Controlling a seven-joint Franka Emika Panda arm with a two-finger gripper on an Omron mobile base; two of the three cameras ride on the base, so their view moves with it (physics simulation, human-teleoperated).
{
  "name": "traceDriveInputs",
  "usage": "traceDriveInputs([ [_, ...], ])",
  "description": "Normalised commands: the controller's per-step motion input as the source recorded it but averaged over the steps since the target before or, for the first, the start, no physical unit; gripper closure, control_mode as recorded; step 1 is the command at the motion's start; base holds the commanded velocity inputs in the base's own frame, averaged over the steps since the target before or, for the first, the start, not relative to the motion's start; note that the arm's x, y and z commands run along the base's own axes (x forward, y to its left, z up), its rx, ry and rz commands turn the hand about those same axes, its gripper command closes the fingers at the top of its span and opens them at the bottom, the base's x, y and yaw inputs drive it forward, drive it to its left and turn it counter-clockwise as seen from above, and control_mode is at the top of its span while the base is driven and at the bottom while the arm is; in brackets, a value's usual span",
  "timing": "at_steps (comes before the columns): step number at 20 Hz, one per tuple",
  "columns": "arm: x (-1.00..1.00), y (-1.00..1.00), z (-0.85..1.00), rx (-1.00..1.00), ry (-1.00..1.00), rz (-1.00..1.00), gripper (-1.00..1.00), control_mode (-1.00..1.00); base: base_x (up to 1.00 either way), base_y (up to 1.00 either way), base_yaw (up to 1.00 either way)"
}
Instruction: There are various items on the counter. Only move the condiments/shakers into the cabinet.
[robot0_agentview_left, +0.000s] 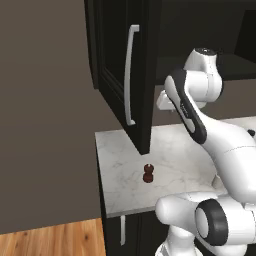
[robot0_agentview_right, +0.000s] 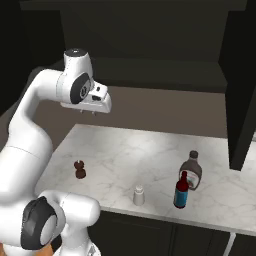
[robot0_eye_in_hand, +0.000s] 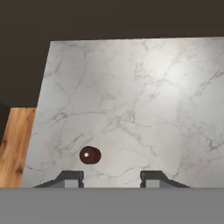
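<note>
Noted gripper (robot0_eye_in_hand: 110, 178) at bottom edge of hand view: fingers spread wide, nothing pinched between them. Seen also in right base view (robot0_agentview_right: 89, 113), upper left, hanging high above counter (robot0_agentview_right: 125, 150) and pointing down.

Spotted red-brown shaker (robot0_eye_in_hand: 90, 155) just above left fingertip (robot0_eye_in_hand: 70, 177) in hand view, lower left of frame, off the line between the fingers. Viewed from straight overhead there: round dark disc with a pale glint at centre. Stands upright on marble near counter's left edge, wood floor (robot0_eye_in_hand: 13, 144) showing past that edge.

Located same shaker in left base view (robot0_agentview_left: 148, 173), centre frame, below bottom corner of open cabinet (robot0_agentview_left: 112, 75) door. Knobbed, waisted shape, glossy dark red-brown. Found in right base view (robot0_agentview_right: 79, 169) at left, below the gripper and well apart from it.

Logged rest of the items at lower right of right base view: whitish shaker (robot0_agentview_right: 138, 195), tapered, grey top, near front edge; brown bottle (robot0_agentview_right: 191, 170), black cap, further back; teal-and-red object (robot0_agentview_right: 181, 191) just in front of bottle, overlapping it in frame. Contact between those two not clear.

Marked silver handle (robot0_agentview_left: 131, 75), long and curved, on black door.

Any writing on the items too small to read.
</note>
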Motion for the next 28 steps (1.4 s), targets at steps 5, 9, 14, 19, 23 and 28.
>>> traceDriveInputs([
  [5, -0.62, -0.03, -0.13, -0.01, -0.07, 0.0, -1.0, -1.0, 0.0, 0.0, 0.0],
  [9, -1.0, -0.19, -0.67, 0.0, -0.02, 0.0, -1.0, -1.0, 0.0, 0.0, 0.0],
  [14, -0.68, -0.12, -0.67, -0.01, 0.0, -0.05, -1.0, -1.0, 0.0, 0.0, 0.0],
  [19, -0.03, 0.11, -0.6, -0.1, 0.0, 0.0, -1.0, -1.0, 0.0, 0.0, 0.0],
  [23, 0.02, 0.45, -0.58, -0.07, 0.0, 0.0, -1.0, -1.0, 0.0, 0.0, 0.0],
  [28, 0.0, -0.11, -0.31, 0.0, 0.0, 0.0, -1.0, -1.0, 0.0, 0.0, 0.0],
])
